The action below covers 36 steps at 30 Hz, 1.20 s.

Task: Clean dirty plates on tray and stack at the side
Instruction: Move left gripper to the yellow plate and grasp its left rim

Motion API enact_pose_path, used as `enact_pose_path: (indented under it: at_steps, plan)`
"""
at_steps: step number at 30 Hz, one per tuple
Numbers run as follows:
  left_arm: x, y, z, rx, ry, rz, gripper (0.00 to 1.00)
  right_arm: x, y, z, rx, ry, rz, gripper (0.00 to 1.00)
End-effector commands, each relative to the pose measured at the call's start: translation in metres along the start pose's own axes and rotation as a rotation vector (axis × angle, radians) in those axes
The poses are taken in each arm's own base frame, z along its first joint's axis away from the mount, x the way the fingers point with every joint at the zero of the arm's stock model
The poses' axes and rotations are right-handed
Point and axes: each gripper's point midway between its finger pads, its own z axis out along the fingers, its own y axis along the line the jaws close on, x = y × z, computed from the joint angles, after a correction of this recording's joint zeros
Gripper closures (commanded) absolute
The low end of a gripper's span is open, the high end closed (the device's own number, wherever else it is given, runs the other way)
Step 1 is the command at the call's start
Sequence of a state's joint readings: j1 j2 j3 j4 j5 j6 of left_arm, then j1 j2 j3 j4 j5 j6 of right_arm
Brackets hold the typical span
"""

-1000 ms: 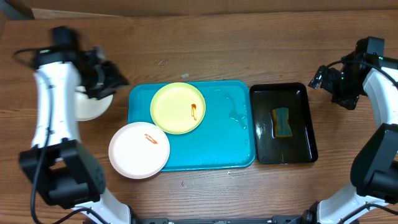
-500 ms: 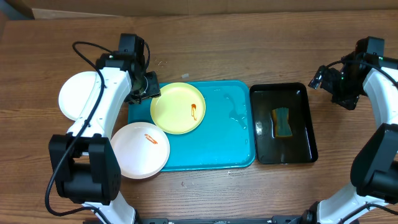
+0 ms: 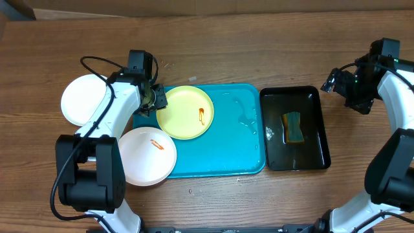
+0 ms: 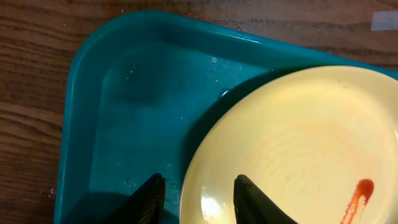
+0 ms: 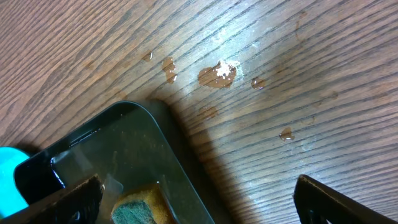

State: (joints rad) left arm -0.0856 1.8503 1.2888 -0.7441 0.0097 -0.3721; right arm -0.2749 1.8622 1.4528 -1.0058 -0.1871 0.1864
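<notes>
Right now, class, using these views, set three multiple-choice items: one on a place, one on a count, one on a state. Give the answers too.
1. The sponge lies:
A beside the black tray
B under the black tray
C in the black tray

2. How many plates show?
A two
B three
C four

3. The right hand is:
A open
B shut on nothing
C shut on the sponge

Answers:
1 C: overhead, the sponge sits inside the tray's rim.
2 B: two white and one yellow.
3 A: its fingers stand far apart in the right wrist view.
</notes>
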Motion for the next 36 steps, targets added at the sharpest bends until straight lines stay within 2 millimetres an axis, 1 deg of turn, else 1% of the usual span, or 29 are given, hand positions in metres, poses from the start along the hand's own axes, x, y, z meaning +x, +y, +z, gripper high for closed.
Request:
enact_pose_path:
  at_steps: [1,6,9,12,14,16,19,21,31,34,36]
  plan:
    - [0.006,0.003,0.004,-0.017,0.004,-0.012,0.62,-0.010,0.005,-0.007,-0.017,-0.031,-0.005,0.00]
    - [0.013,0.006,0.012,-0.021,0.013,-0.012,0.63,-0.010,0.005,-0.007,-0.017,-0.031,-0.005,0.00]
    - [0.018,0.007,0.018,-0.017,0.014,-0.011,0.66,-0.010,0.005,-0.007,-0.016,-0.031,-0.005,0.00]
    - [0.023,-0.001,0.019,0.031,0.033,-0.010,0.73,-0.010,0.005,-0.007,-0.017,-0.031,-0.005,0.00]
    - [0.027,-0.010,0.018,0.082,0.058,-0.009,0.75,-0.010,0.005,-0.007,-0.017,-0.031,-0.005,0.00]
    - [0.034,-0.019,0.017,0.129,0.088,-0.001,0.72,-0.010,0.005,-0.007,-0.017,-0.031,-0.005,0.00]
    - [0.040,-0.025,0.018,0.132,0.101,0.017,0.70,-0.010,0.005,-0.007,-0.016,-0.031,-0.005,0.00]
    - [0.044,-0.032,0.019,0.136,0.105,0.038,0.70,-0.010,0.005,-0.007,-0.017,-0.031,-0.005,0.00]
    - [0.076,-0.086,0.016,0.178,0.123,0.197,0.63,-0.010,0.005,-0.007,-0.016,-0.031,-0.005,0.00]
    - [0.082,-0.093,0.016,0.158,0.117,0.233,0.62,-0.010,0.005,-0.007,-0.017,-0.031,-0.005,0.00]
    - [0.082,-0.090,0.017,0.111,0.097,0.225,0.60,-0.010,0.005,-0.007,-0.016,-0.031,-0.005,0.00]
